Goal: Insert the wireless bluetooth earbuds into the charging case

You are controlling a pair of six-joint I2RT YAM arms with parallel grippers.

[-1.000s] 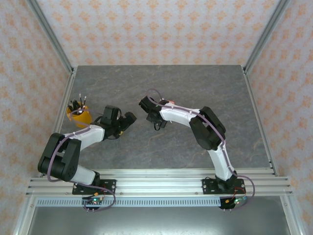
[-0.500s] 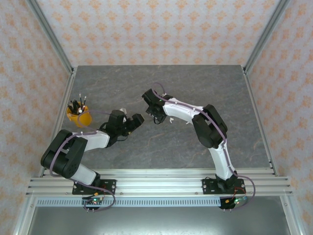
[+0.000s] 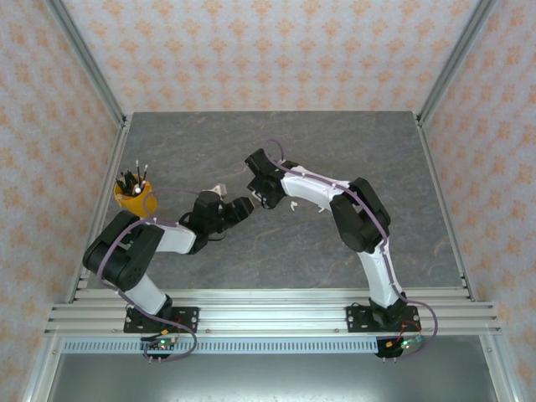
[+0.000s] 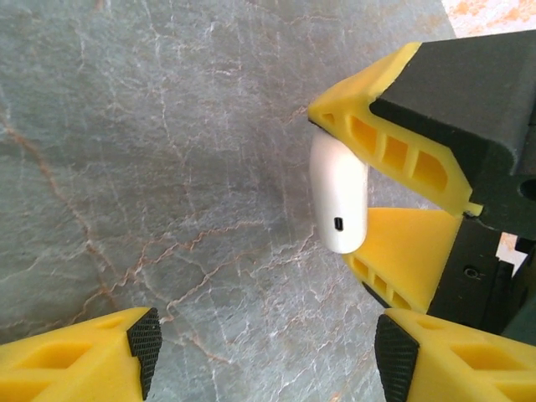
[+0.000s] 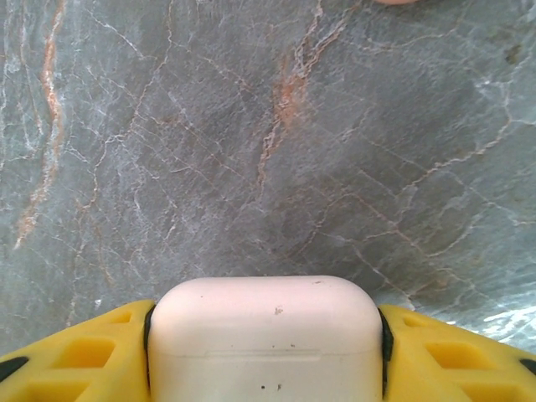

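- Across the workspace, seen from above, we are looking at a grey stone-patterned table (image 3: 276,134), its surface veined with rusty-orange and whitish lines.
- Walls (image 3: 268,50) papered in pale peach with rows of small orange motifs are enclosing the table on three sides.
- An aluminium frame (image 3: 268,306) of rails is running along the near edge, where both arm bases are bolted, and slanted posts are rising at the far corners.
- We are noting a yellow cup (image 3: 142,203) with dark pens (image 3: 132,177) in it, standing near the table's left edge.
- Both arms are reaching inward, their wrists coming close together near the middle of the table.
- The right gripper (image 5: 266,356) is clamping the white charging case (image 5: 266,322) between its yellow fingers, over the marbled surface.
- From the left wrist we are seeing that case end-on, a small dark port on it, pinched between the right arm's fingers.
- The left gripper (image 4: 268,339) is hovering just beside it, its black-tipped fingers standing apart with nothing between them.
- A salmon-pink sliver (image 5: 395,2) is peeking in at the top edge of the right wrist view, too cut off for us to name.
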